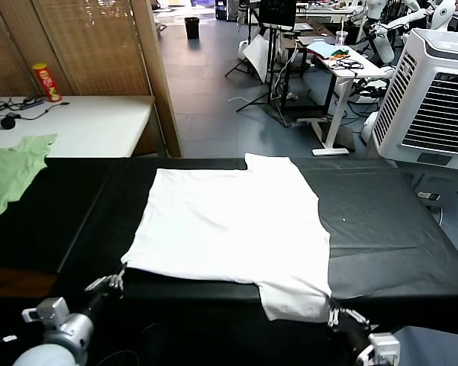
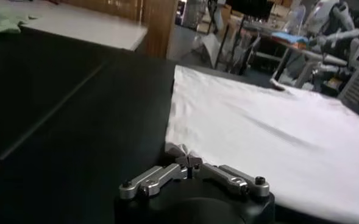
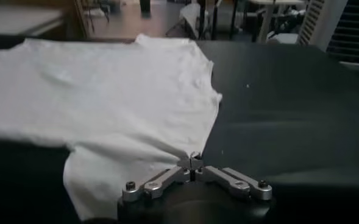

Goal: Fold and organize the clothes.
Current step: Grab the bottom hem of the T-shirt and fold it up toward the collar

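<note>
Black-covered work table (image 1: pixel 412 252) across foreground. White side table (image 1: pixel 99 122) at left rear, red-yellow canister (image 1: pixel 46 81) upright on it, dark cables (image 1: pixel 15 114) beside, green cloth (image 1: pixel 11 171) draped over its near edge onto the black top. Bamboo blinds (image 1: pixel 84 42) behind, wooden post (image 1: pixel 162 76) next to them. Grey tiled floor (image 1: pixel 214 76) beyond. White desk (image 1: pixel 343 65) with clutter mid-right, black stands (image 1: pixel 273 53) near it. Large white air cooler (image 1: pixel 435 99) at right. Black bin (image 1: pixel 191 27) far back
</note>
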{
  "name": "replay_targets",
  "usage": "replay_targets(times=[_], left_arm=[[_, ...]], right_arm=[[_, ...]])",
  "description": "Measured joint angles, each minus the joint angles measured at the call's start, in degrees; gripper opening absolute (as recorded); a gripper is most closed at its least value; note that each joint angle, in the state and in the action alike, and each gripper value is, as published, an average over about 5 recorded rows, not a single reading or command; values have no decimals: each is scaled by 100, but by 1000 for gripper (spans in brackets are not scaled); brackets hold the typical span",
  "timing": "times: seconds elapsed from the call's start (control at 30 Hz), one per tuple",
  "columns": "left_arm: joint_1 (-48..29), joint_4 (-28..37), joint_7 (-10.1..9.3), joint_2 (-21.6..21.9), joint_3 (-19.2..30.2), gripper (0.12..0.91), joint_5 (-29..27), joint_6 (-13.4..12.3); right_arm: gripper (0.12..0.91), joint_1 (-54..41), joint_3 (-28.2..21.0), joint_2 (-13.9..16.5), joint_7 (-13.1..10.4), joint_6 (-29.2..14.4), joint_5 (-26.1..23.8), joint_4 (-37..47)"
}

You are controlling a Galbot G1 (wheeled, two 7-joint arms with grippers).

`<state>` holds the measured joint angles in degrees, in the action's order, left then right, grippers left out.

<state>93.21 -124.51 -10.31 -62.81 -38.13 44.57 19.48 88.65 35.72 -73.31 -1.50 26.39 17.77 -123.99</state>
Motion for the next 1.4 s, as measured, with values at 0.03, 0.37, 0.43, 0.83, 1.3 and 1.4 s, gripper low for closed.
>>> replay_targets(times=[0.03,0.37,0.43,0.83,1.3,1.4], left_arm=[[-97,38,-13,-3,39,126,-17,-18],[-1179,740,-81,82,431,126,-349,-160],[-1387,932,-70,110,512,126,-426,-170],[-2344,1992,25,167,867,126,-638,-204],[-2581,2371,132,56,843,555,-1233,-245],[-2416,2268,157,65,776,705,-1235,-244]], right_arm=[[122,-188,-41,65,2,-10,17,133],[122,-1675,-535,472,26,-64,-18,1316],[122,-1904,-647,496,31,-92,-79,1556],[196,-2881,-1144,399,237,-495,-125,2714],[788,-1724,-797,718,391,-115,-144,1466],[796,-1478,-772,702,401,-108,-140,1362]])
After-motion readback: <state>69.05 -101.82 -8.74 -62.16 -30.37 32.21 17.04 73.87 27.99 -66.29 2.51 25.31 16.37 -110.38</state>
